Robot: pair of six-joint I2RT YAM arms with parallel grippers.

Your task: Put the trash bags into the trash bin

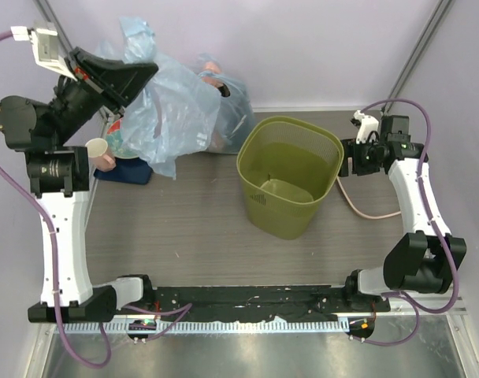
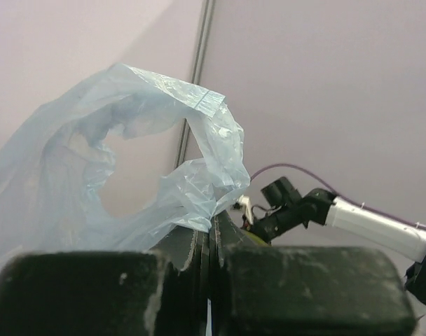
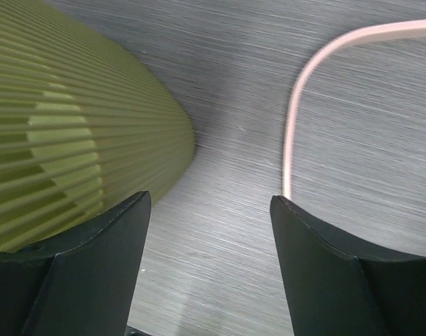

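Observation:
The trash bag is thin, crinkly and light blue, and hangs limp at the back left of the table. My left gripper is raised and shut on its top edge. In the left wrist view the jaws are closed with the bag pinched between them and billowing above. The olive-green trash bin stands upright and empty, right of centre. My right gripper is open and empty just beside the bin's right rim. In the right wrist view it hovers over bare table, with the bin wall to its left.
A knotted blue bag with pink lumps lies at the back, behind the held bag. A paper cup and a dark blue item sit at the left. A thin pinkish loop lies on the table right of the bin, also in the right wrist view.

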